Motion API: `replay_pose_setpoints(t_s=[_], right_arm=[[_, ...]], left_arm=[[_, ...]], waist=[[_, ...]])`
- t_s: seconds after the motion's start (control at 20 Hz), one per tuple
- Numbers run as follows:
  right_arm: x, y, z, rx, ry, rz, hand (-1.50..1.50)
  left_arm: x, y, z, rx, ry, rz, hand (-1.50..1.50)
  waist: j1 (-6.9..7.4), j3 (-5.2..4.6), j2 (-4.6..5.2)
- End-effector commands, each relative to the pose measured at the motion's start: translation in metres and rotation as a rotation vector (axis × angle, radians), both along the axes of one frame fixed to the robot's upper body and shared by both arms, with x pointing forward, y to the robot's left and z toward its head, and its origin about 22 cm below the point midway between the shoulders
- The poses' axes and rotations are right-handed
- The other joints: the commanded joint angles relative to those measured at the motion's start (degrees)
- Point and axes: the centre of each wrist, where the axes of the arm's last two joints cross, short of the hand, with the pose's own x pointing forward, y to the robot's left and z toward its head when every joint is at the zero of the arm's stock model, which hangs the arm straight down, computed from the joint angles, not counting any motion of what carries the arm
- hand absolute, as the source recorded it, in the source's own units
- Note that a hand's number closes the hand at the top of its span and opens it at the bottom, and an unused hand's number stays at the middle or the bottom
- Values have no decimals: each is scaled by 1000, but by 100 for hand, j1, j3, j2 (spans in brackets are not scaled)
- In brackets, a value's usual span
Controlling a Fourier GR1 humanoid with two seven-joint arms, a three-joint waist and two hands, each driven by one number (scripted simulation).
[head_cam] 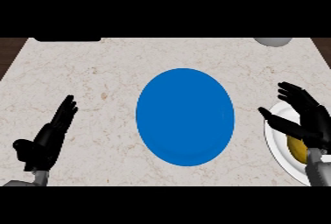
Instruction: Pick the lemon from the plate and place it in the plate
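While I watch the marble counter (97,65) | blue plate (185,117) central | right hand (304,120) spread over lemon (297,148), white plate (278,144) | left hand (48,138) fingers straight.

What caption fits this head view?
Right hand open over the lemon on the white plate; blue plate waits.

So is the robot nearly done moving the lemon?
Not yet. Nothing looks done: the lemon lies on the white plate at the right edge. The right hand is open above it, holding nothing. The left hand rests open at the left. Left: grasp the lemon and set it on the blue plate.
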Motion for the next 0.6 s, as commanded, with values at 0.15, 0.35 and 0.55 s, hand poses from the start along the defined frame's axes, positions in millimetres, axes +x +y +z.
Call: replay_pose_setpoints(t_s=[0.15,0.35,0.55], right_arm=[[-49,2,2,-110,-7,-78,-150],[-68,-12,36,-171,7,-144,-150],[-72,-30,65,-322,193,-120,-150]], left_arm=[[15,-3,-10,1,-1,4,0],[15,2,-20,1,-4,22,0],[18,14,-11,-11,0,13,0]], waist=[[-34,11,-33],[-37,10,-33],[-40,3,-35]])
